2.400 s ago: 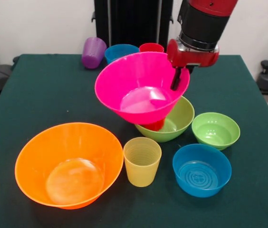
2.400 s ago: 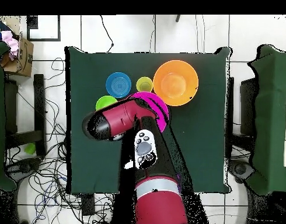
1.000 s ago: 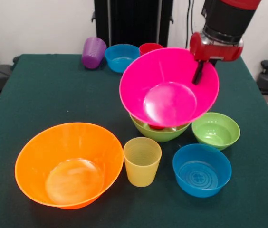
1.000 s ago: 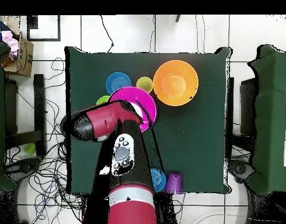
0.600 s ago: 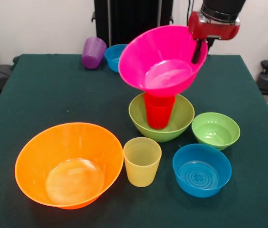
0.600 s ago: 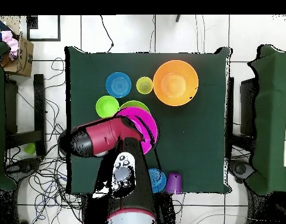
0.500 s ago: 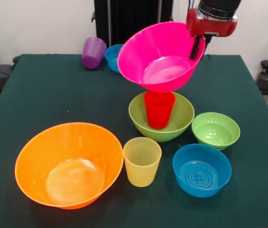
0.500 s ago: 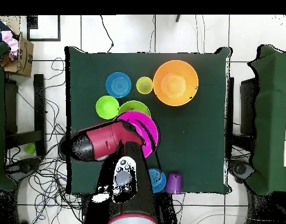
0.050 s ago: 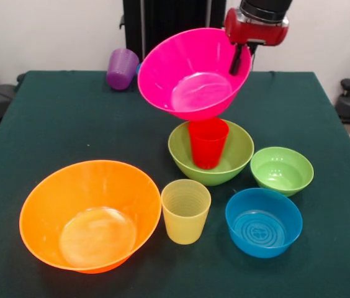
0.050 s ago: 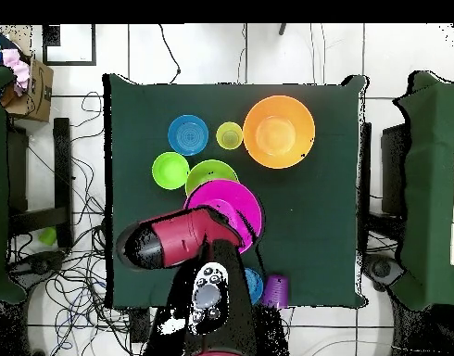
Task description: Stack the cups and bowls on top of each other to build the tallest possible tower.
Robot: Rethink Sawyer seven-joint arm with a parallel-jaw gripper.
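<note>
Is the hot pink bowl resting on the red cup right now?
No. The hot pink bowl hangs tilted in the claw, clear of the red cup standing in the medium green bowl.

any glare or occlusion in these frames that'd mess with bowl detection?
Front view: bright sheen on the floors of the orange bowl and the lifted pink bowl; the pink bowl hides most of what stands behind it. Overhead view: the arm covers part of the pink bowl, which overlaps the green bowl; the red cup cannot be made out there.
</note>
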